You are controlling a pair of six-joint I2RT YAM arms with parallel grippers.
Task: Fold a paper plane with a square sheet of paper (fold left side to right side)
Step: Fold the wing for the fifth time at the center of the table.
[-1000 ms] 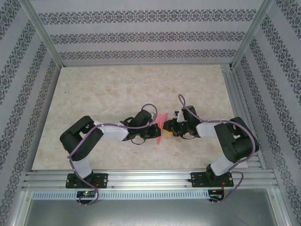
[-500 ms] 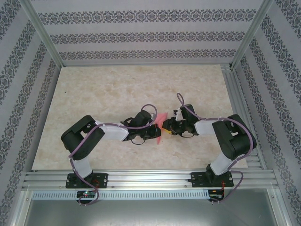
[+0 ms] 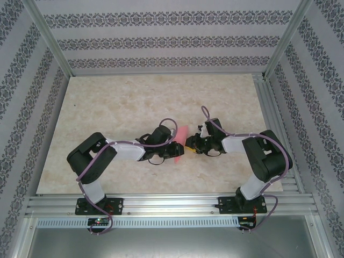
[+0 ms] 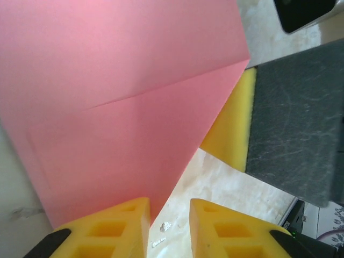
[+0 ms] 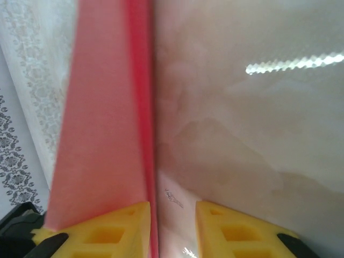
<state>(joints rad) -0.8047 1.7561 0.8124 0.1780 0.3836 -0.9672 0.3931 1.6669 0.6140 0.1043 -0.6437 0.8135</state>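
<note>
Paper, pinkish-red and plain: the square sheet of paper (image 4: 123, 107) is folded, with one straight slanting crease, and narrows to a corner. It sits mid-bench (image 3: 134, 102) between both arms. By that corner the left end effector (image 4: 169, 226) is released, bare bench between its yellow fingers (image 4: 107, 231). The right end effector (image 5: 173, 231) is parted too, the sheet's edge alongside one finger.
</note>
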